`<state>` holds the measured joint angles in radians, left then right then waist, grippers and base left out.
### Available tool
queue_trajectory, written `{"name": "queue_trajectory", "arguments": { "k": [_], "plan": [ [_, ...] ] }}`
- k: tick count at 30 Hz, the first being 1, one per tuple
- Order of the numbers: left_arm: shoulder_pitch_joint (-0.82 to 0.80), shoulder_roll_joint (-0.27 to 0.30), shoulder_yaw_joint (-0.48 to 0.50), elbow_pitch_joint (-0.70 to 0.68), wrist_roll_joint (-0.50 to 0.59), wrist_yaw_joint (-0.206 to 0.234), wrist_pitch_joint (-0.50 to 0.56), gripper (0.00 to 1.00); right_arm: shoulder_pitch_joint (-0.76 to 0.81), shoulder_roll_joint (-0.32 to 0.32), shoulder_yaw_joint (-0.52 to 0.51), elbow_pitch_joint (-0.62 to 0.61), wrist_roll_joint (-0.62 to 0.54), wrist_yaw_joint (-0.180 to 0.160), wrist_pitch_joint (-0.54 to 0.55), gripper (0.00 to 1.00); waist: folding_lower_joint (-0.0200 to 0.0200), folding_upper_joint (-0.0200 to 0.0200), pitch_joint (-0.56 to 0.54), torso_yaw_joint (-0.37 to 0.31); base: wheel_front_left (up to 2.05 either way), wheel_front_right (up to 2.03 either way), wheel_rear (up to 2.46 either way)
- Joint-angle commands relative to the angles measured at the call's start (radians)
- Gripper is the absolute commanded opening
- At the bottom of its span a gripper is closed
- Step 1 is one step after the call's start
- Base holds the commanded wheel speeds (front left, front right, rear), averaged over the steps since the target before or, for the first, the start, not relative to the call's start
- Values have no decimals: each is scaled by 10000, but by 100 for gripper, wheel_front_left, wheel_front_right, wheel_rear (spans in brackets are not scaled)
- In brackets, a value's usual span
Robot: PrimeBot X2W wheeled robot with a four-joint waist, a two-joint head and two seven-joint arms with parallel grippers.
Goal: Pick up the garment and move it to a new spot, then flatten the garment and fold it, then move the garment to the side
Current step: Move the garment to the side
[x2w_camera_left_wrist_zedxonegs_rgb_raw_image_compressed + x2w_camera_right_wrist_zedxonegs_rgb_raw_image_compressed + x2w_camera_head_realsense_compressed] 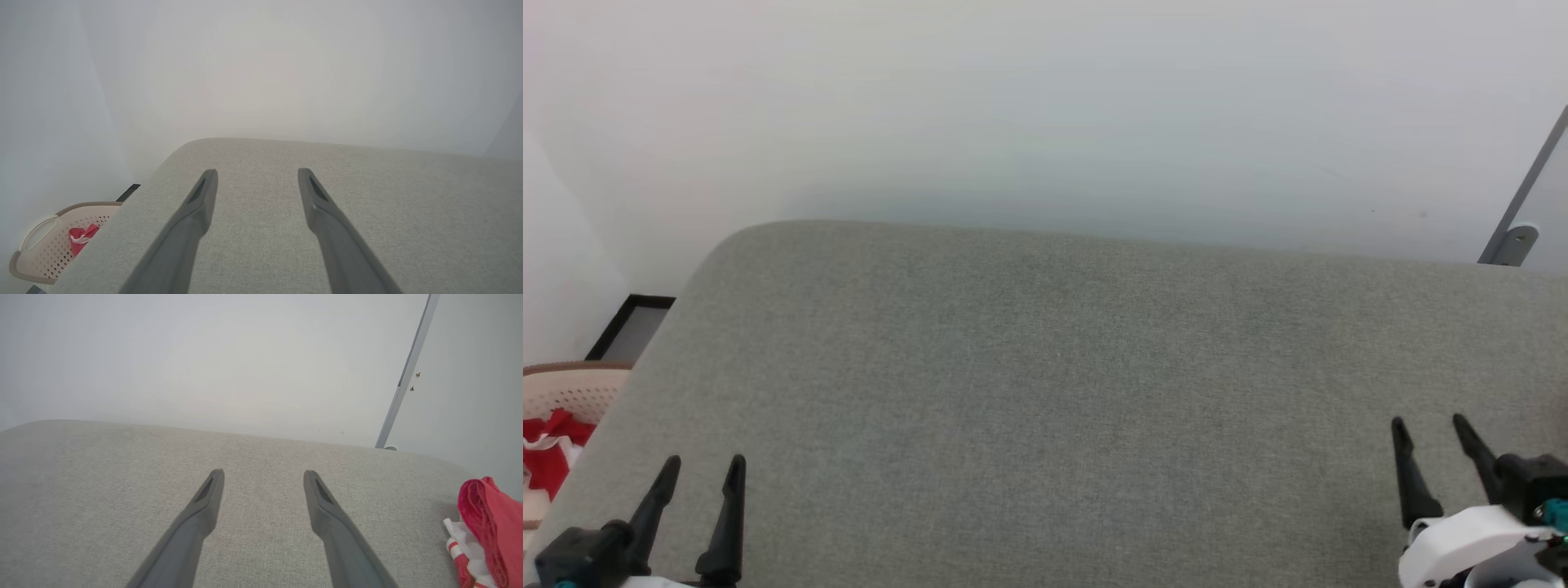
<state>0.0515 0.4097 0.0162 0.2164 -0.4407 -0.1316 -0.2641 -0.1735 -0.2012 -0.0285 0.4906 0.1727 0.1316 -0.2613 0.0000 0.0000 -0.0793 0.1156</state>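
Plainly, both claws are spread wide with nothing in them. The left claw [704, 462] hovers over the near left corner of the grey fabric-covered bench [1045, 351], and the right claw [1429, 421] over its near right part. In the right wrist view folded garments lie stacked on the bench at the picture's right edge, red and white with striped trim, apart from that claw. Beside the bench's left end, a beige lattice basket [572, 392] holds a red-and-white cloth bundle [551, 461].

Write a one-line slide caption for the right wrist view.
Open right gripper over grey cushion, folded red and white garments stacked at the right edge.
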Motion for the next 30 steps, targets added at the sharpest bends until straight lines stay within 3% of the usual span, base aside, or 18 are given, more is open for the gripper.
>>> {"name": "queue_trajectory", "arguments": {
  "k": [1,30],
  "plan": [
    [111,43,-4,20,-86,20,10,100,187,84,73,-86,-83,-21,-44,100,0,0,-20,-48,0,0,0],
    [290,185,-302,325,-716,20,10,100,1283,761,62,-937,-143,-21,-47,100,0,0,-73,-651,0,0,0]
  ]
}}
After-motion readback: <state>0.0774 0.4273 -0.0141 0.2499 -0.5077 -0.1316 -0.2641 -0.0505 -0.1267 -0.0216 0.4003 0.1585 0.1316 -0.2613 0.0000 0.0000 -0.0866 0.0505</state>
